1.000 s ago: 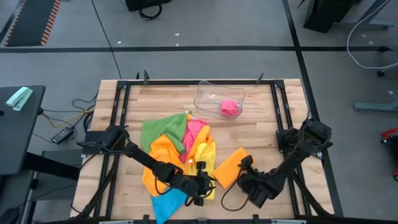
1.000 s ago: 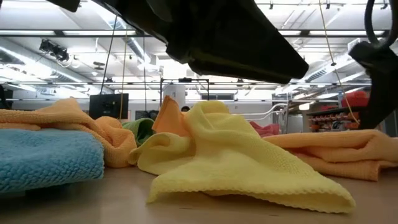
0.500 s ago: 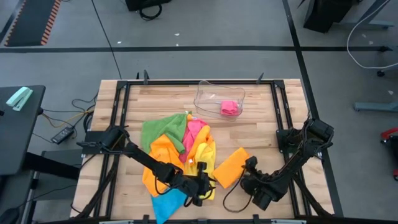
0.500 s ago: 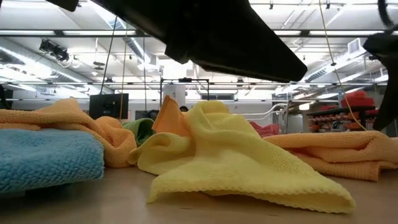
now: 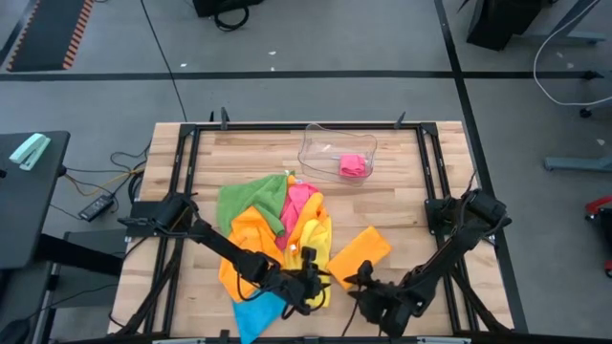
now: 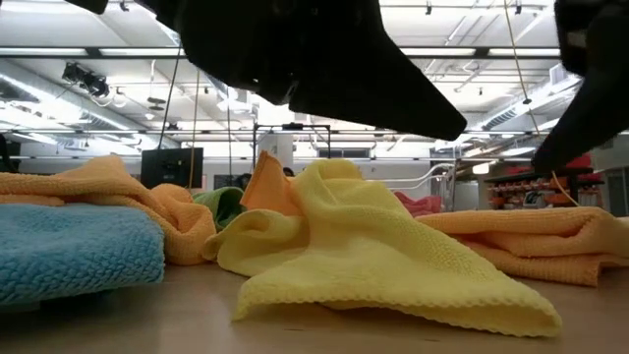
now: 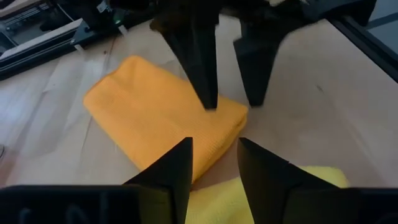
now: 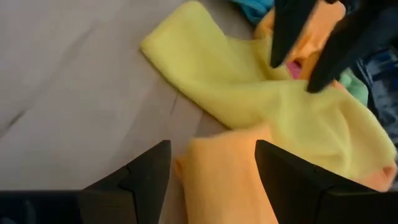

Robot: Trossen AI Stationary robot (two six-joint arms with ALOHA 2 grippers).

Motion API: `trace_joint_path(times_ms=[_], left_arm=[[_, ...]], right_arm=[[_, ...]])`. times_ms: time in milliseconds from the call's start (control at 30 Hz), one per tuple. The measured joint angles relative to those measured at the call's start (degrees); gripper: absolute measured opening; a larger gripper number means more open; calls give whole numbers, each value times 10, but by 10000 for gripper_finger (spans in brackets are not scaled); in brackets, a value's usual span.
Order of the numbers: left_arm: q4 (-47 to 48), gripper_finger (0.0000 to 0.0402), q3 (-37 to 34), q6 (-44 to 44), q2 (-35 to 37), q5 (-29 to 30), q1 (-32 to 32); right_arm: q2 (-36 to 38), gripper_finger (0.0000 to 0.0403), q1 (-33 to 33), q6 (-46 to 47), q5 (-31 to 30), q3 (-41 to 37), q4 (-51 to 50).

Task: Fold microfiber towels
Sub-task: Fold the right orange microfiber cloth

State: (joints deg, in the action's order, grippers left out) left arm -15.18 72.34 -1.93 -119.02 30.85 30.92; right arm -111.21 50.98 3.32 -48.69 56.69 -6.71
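Observation:
A loose pile of microfiber towels lies mid-table: green (image 5: 243, 202), pink (image 5: 300, 200), orange (image 5: 251, 239), yellow (image 5: 313, 235) and blue (image 5: 256, 311). A folded orange towel (image 5: 360, 253) lies flat to the right of the pile. My left gripper (image 5: 315, 279) is open above the yellow towel's (image 7: 323, 179) near end, pointing at the folded orange towel (image 7: 158, 118). My right gripper (image 5: 357, 281) is open with its fingers on either side of that towel's near corner (image 8: 227, 177). I cannot tell whether they touch it. Both grippers face each other.
A clear plastic tray (image 5: 316, 143) stands at the far middle of the table with a folded pink towel (image 5: 354, 165) inside. Bare wood lies to the right of the folded orange towel and along the far edge. Black frame rails run along the table's sides.
My right gripper has left the folded orange towel's right part and gone toward the table's near edge and left, to the towel's near corner, turning toward my left gripper. It has stayed open. The towel has kept its place. My left gripper has rolled a little where it stood.

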Motion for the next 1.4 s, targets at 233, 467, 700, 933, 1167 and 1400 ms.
trace_joint_path(times_ms=[233,467,700,933,1167,1400], left_arm=[[9,137,0,2,0,0,2],[10,131,0,3,0,0,2],[10,137,0,12,0,0,2],[6,137,0,13,0,0,2],[5,134,0,27,0,0,2],[6,145,0,28,0,1,1]], right_arm=[[-35,243,-12,-32,-35,0,75],[-51,243,-18,-8,-27,3,61],[-30,243,-19,68,6,1,-5],[29,243,-6,100,17,8,-5],[46,243,-44,106,105,57,-35],[-9,243,-74,118,145,170,-180]])
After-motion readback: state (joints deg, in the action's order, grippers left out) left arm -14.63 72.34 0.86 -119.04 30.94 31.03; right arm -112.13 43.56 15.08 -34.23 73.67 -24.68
